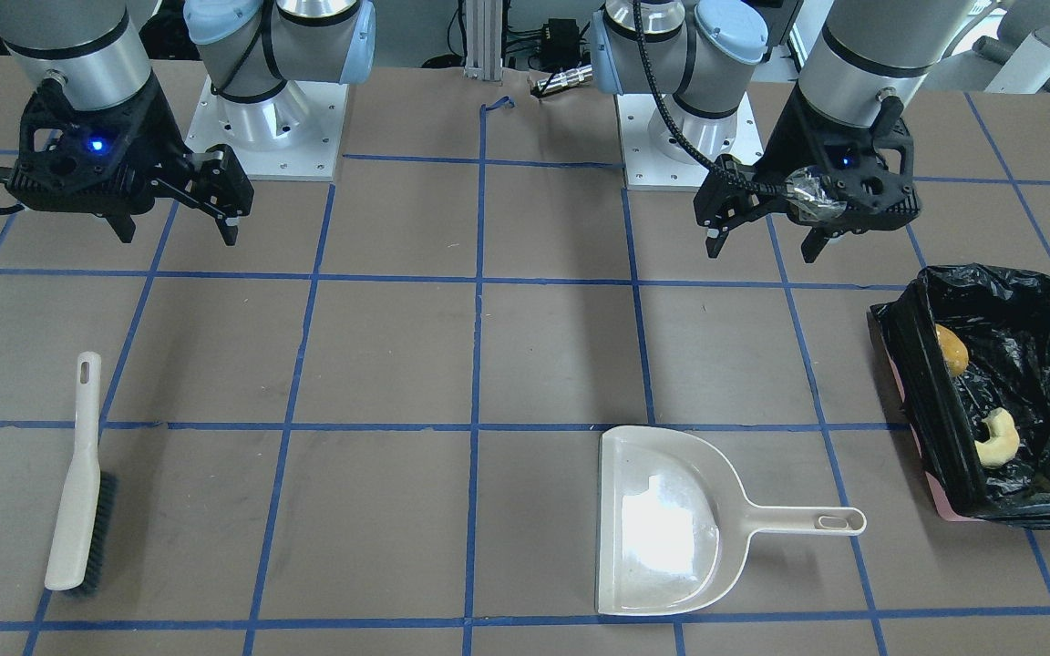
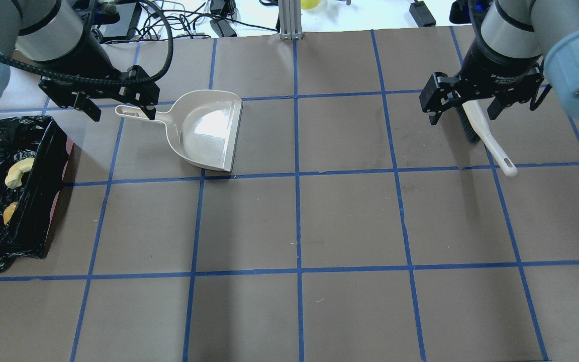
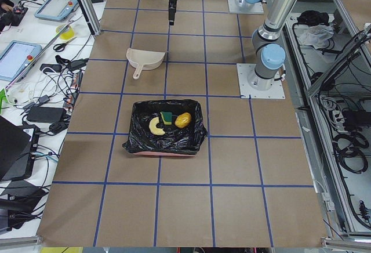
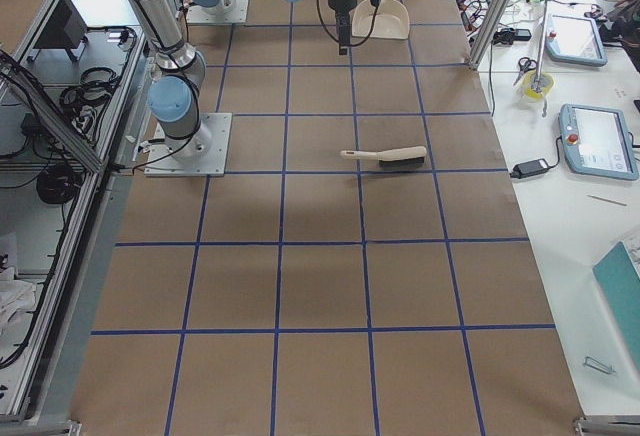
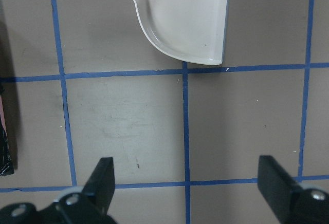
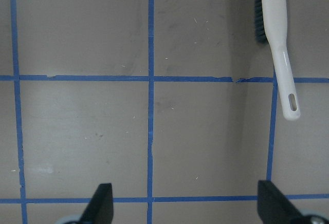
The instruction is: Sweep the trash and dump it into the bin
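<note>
Trash point(image 1: 997, 439) is found inside the bin point(image 1: 935, 410), which stands on the counter point(image 1: 397, 346) toward the robot's left end. Three pieces are counted in the left side view: a golden-brown lump point(image 3: 183, 119), a yellow curled piece point(image 3: 155, 125) and a green wedge point(image 3: 167, 117), lying close together on the black liner.

Left tool point(image 1: 762, 248): held above the counter, spread wide, nothing gripped. This is confirmed in its wrist view, where only counter and blue tape are seen between the fingers point(image 5: 105, 178).

Dustpan point(image 1: 662, 519): laid flat on the counter, hollow side up, handle pointed toward the bin but apart from it. In the overhead view the left tool is seen over the handle end; from the front view it is judged clear of the handle.

Right tool point(image 1: 179, 235): likewise raised, spread wide, nothing held.

Brush point(image 1: 78, 474): laid on the counter at the robot's right side, handle end toward the robot, untouched. It is partly hidden by the right tool in the overhead view.
</note>
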### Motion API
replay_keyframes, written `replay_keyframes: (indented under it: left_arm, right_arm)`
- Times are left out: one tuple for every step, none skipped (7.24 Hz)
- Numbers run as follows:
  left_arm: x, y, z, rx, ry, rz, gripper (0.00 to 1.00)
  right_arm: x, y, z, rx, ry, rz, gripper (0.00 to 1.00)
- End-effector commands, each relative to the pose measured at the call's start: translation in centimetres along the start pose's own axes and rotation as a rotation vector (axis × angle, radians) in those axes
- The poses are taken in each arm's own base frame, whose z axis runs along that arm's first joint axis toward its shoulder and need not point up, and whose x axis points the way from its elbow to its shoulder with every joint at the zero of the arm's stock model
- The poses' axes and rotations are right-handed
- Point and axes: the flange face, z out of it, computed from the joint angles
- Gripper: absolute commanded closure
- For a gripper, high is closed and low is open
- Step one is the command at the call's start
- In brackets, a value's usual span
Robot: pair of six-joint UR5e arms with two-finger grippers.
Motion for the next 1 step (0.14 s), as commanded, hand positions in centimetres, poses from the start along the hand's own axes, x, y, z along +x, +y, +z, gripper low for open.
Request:
replay_keyframes:
  left_arm:
    - [0.02,-0.06,0.0,0.004,-0.001,0.002,0.0]
  right_arm:
    - [0.0,0.03,-0.04,0.001,0.0,0.001,0.0]
